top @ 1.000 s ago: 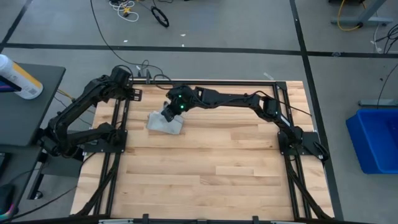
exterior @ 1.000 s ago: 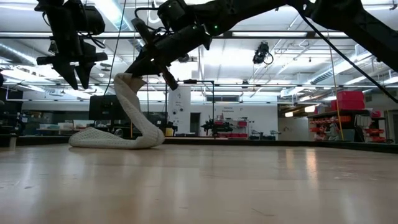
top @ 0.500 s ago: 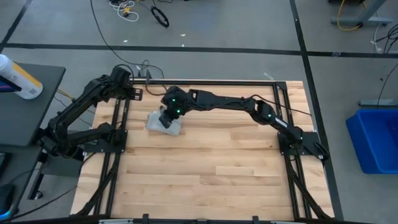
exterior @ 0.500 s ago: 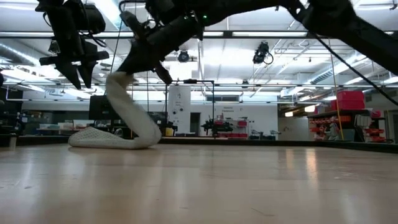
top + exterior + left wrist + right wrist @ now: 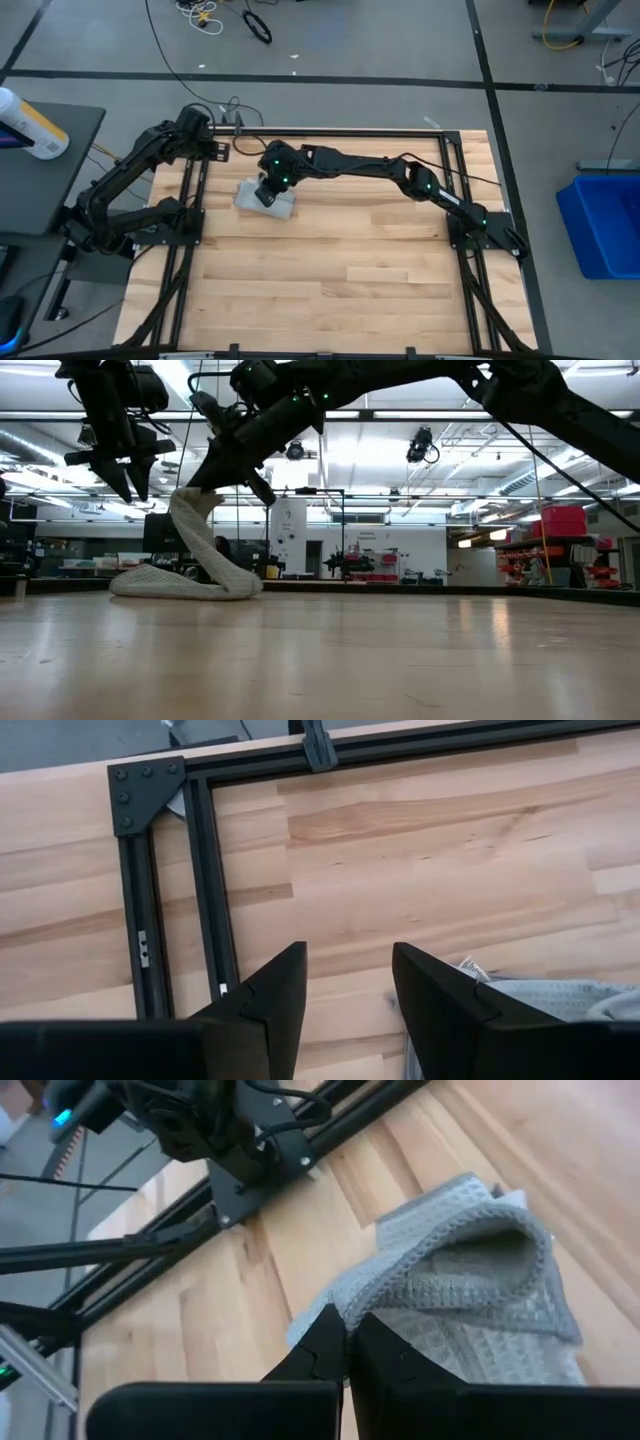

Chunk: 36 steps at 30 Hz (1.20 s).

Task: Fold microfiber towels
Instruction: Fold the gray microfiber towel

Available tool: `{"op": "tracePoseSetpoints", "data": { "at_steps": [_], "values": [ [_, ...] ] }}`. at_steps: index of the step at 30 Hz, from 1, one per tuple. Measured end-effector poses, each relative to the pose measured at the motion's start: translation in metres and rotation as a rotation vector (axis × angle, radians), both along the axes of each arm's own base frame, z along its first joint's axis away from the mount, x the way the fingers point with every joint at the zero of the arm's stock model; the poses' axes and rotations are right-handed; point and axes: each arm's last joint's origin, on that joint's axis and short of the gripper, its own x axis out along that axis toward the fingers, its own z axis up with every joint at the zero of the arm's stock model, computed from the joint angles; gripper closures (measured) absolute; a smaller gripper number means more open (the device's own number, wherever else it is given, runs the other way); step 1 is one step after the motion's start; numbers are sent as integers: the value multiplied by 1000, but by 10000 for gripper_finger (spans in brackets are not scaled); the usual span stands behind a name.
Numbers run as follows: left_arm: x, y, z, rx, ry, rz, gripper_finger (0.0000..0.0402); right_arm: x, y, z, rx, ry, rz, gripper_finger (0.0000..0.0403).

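Note:
The pale grey-blue ribbed towel [image 5: 262, 199] lies at the table's far left. Its lower part [image 5: 165, 584] lies flat on the wood. One end rises in a curved band [image 5: 205, 545] to my right gripper [image 5: 203, 487], which is shut on it above the flat part. The right wrist view shows the towel [image 5: 480, 1270] doubled over beyond the shut fingers [image 5: 347, 1342]. My left gripper [image 5: 345, 990] is open and empty. It hangs above the table's far left corner [image 5: 120, 478], beside the towel's white tag [image 5: 474, 968]. My right gripper pinches the towel's raised edge [image 5: 352, 1308] between its two fingers. The fingers slant down from the table's right side. The held end is lifted clear [image 5: 187, 502]. The cloth bends slack below it in a loop, and the rest lies on the table.
A black frame rail [image 5: 205, 890] and its corner bracket [image 5: 145, 792] run along the table's left and far edges near the towel. Bare wood [image 5: 340, 270] stretches toward the near and right sides. A bright blue bin [image 5: 605, 225] stands on the floor off the table's right.
My right gripper has sunk slightly toward the table's near side, still shut on the towel's edge. The raised band has swung over the flat part, which has stayed in place on the table.

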Motion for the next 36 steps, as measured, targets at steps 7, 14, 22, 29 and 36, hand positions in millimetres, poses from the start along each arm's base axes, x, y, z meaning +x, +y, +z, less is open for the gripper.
{"op": "tracePoseSetpoints", "data": {
  "at_steps": [7, 14, 22, 29, 36],
  "values": [
    [1, 1, 1, 8, -10, -13, 242, 1, -3, 1, -38, -19, 0, 399],
    [1, 1, 1, 6, -14, -21, 242, 3, -3, 3, -45, -53, 3, 392],
    [1, 1, 1, 6, -14, -21, 242, 3, -4, 4, -28, -66, 22, 320],
    [1, 1, 1, 6, -12, -25, 242, 4, -6, 6, -25, -88, 27, 254],
    [1, 1, 1, 5, -8, -43, 242, 4, -8, 6, -26, -86, 11, 221]
  ]
}}
